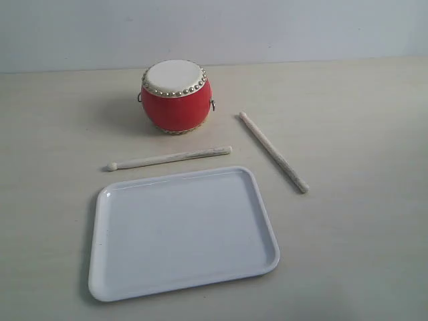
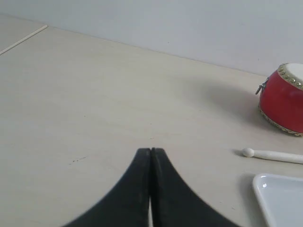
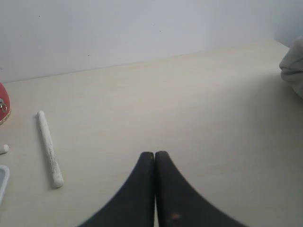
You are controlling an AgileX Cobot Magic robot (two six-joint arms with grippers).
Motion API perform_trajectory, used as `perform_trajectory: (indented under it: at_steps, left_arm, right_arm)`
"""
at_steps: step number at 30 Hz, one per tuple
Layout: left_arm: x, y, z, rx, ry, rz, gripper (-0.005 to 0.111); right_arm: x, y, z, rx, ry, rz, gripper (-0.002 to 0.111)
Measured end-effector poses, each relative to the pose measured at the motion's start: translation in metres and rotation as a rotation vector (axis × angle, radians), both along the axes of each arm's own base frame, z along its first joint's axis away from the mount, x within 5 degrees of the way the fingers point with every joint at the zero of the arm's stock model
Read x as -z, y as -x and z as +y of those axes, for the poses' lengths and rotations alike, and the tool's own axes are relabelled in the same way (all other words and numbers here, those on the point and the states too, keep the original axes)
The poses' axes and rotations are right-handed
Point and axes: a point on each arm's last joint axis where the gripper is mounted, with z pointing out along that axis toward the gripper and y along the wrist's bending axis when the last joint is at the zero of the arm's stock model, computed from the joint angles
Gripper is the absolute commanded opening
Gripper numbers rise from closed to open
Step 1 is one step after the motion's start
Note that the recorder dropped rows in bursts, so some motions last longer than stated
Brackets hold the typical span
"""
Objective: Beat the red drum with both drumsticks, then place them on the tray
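Note:
The red drum [image 1: 176, 95] stands upright at the back of the table, cream head up. One drumstick [image 1: 170, 158] lies between the drum and the tray, its rounded tip to the left. The other drumstick [image 1: 273, 152] lies slanted to the right of the drum. The white tray [image 1: 182, 231] sits empty in front. Neither arm shows in the exterior view. My left gripper [image 2: 150, 150] is shut and holds nothing, off to the side of the drum [image 2: 284, 98] and a stick tip [image 2: 248, 152]. My right gripper [image 3: 154, 153] is shut and holds nothing, apart from the slanted stick [image 3: 49, 148].
A pale wall runs behind the table. A whitish cloth-like object [image 3: 293, 66] sits at the edge of the right wrist view. A tray corner [image 2: 279, 198] shows in the left wrist view.

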Motion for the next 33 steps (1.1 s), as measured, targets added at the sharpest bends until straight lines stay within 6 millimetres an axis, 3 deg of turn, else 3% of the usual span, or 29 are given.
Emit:
perform_trajectory:
  at_steps: [21,33]
  left_arm:
    - [0.0,0.0,0.0,0.0,0.0,0.0,0.0]
    - [0.0,0.0,0.0,0.0,0.0,0.0,0.0]
  right_arm:
    - [0.0,0.0,0.0,-0.001,0.006,-0.002,0.0]
    - [-0.031,-0.003,-0.002,0.012,0.086,-0.347,0.0]
